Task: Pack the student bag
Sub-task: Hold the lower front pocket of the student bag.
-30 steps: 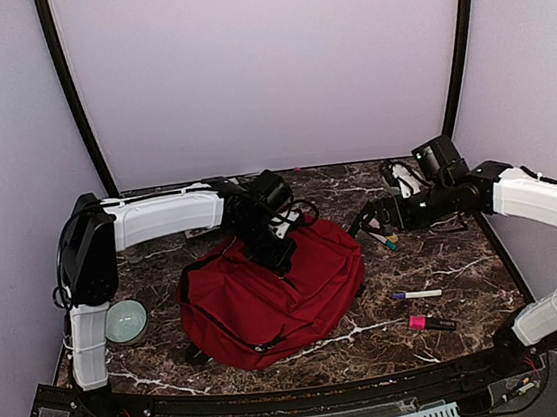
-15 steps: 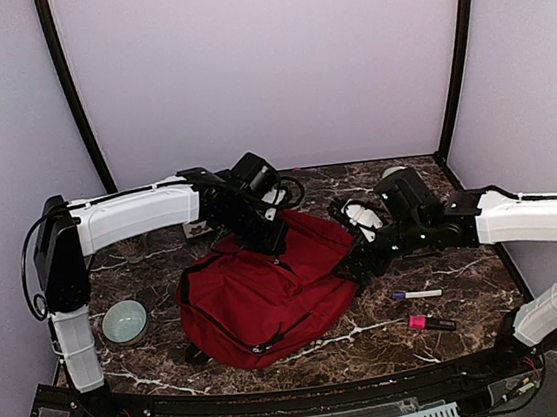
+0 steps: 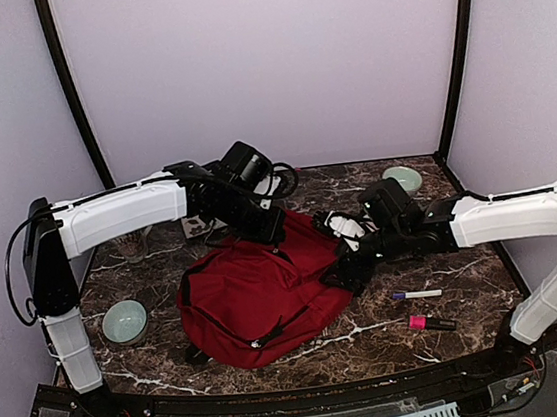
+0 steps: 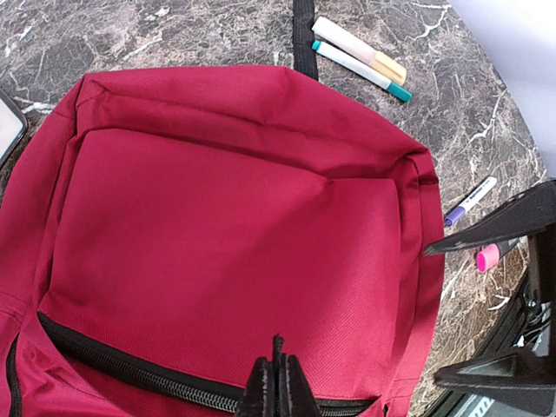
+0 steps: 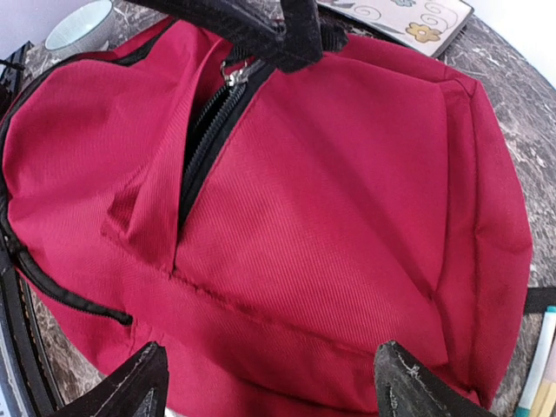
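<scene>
Student bag point(image 3: 259, 301) lay flat mid-counter point(image 3: 457, 274), dark red, front up. Zip on top was part open: a dark slit in the right wrist view, contents not visible. Left hand point(image 3: 267, 232) sat at the bag's 12 o'clock edge, fingers point(image 4: 278, 387) pinched fully together on the zip line, gripping the bag there. Right hand point(image 5: 269, 382) hung over the bag's 2 o'clock corner, fingers spread wide, holding nothing. Pale green bowl point(image 3: 125, 322) was at the bag's 9 o'clock, near it. Second bowl point(image 3: 401, 176) was at 1 o'clock, well apart, near the back wall. Purple marker point(image 3: 416, 294) and pink marker point(image 3: 430, 323) lay at 3 to 4 o'clock on the counter. Two more markers point(image 4: 360, 56) lay side by side, just off the bag, in the left wrist view.
</scene>
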`<state>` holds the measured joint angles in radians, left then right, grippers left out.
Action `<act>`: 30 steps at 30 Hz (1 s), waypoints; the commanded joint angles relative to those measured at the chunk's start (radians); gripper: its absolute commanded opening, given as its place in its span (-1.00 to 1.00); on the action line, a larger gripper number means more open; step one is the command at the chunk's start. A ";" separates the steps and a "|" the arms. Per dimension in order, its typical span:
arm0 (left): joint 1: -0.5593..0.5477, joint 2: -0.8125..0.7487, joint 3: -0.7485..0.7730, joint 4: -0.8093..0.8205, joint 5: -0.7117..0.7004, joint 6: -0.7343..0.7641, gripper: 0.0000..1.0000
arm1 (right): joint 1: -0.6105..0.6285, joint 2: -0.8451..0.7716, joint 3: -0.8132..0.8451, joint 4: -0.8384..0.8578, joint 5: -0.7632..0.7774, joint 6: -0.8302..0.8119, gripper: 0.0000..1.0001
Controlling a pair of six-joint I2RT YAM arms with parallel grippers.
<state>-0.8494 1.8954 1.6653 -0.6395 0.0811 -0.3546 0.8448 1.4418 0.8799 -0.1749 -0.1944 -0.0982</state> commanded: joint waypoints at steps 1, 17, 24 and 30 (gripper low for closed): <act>0.000 -0.068 0.019 0.045 0.004 0.001 -1.00 | 0.008 0.034 -0.006 0.160 -0.049 0.057 0.64; -0.001 -0.070 0.039 0.009 0.014 0.014 -1.00 | 0.007 0.176 0.128 0.332 -0.094 0.136 0.58; 0.000 -0.063 0.048 0.025 0.026 0.000 -1.00 | 0.006 0.232 0.148 0.382 -0.032 0.190 0.26; 0.000 -0.067 0.039 0.030 0.026 -0.011 -1.00 | 0.004 0.255 0.157 0.401 -0.073 0.209 0.15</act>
<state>-0.8494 1.8938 1.6749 -0.6361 0.0971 -0.3542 0.8444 1.6878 1.0046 0.1703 -0.2428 0.0860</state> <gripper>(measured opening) 0.025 0.581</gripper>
